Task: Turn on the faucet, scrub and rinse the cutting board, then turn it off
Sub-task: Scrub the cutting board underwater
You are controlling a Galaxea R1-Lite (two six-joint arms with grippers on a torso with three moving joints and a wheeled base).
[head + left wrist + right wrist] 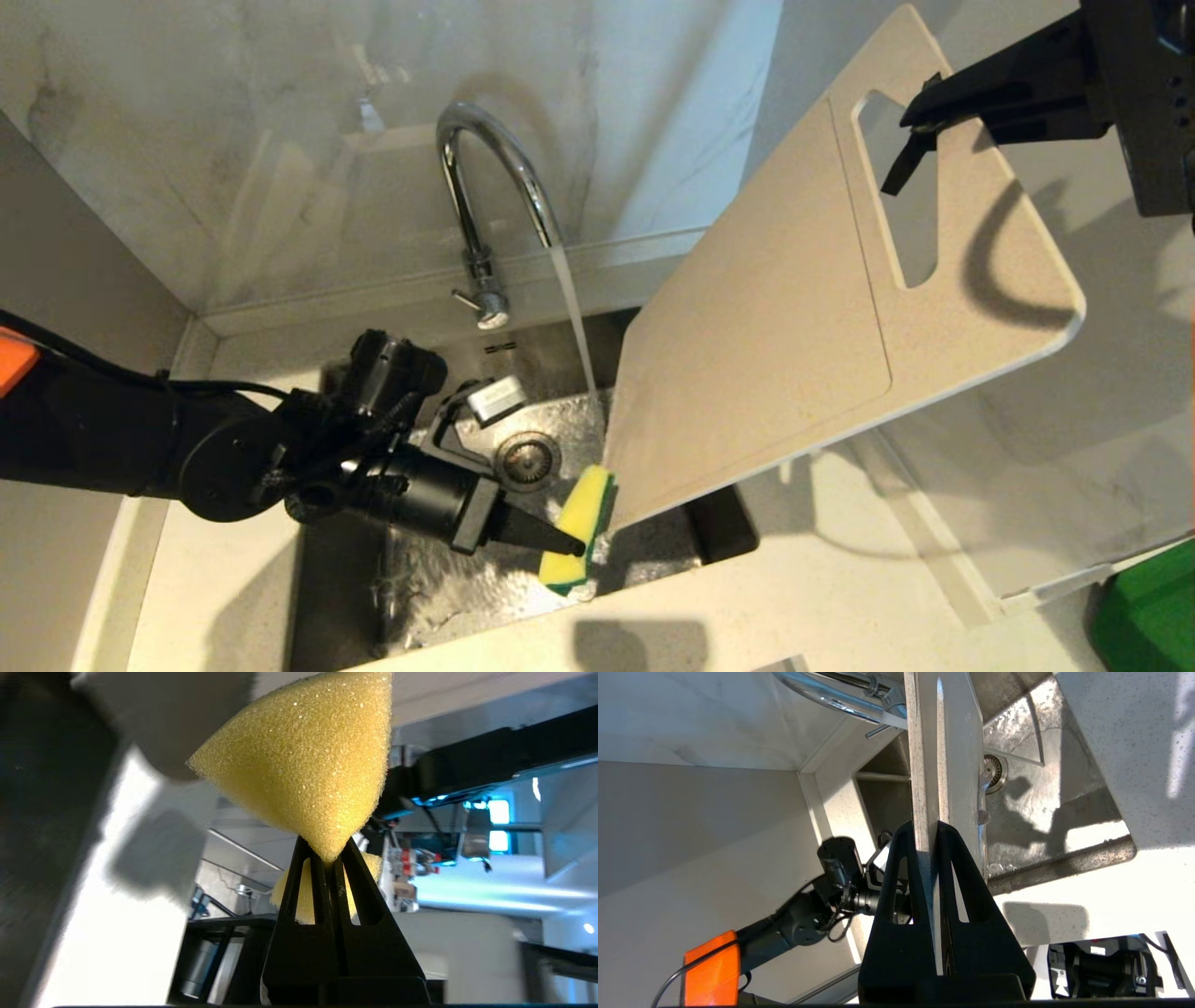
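Observation:
The chrome faucet (485, 187) runs, its stream falling into the sink beside the cutting board (775, 317). The cream board hangs tilted over the sink, slot handle uppermost. My right gripper (920, 119) is shut on the board's handle end; seen edge-on in the right wrist view, the board (945, 742) sits between the jaws of that gripper (928, 828). My left gripper (577, 546) is shut on a yellow-green sponge (581, 523), which presses against the board's lowest corner. In the left wrist view the sponge (308, 765) bulges out of the pinched gripper (327, 851).
The steel sink (448, 579) is wet, with a drain (528, 459) in its middle. Pale counter surrounds it, with a marble backsplash behind. A green object (1144, 616) lies at the far right. The faucet's side lever (471, 301) points left.

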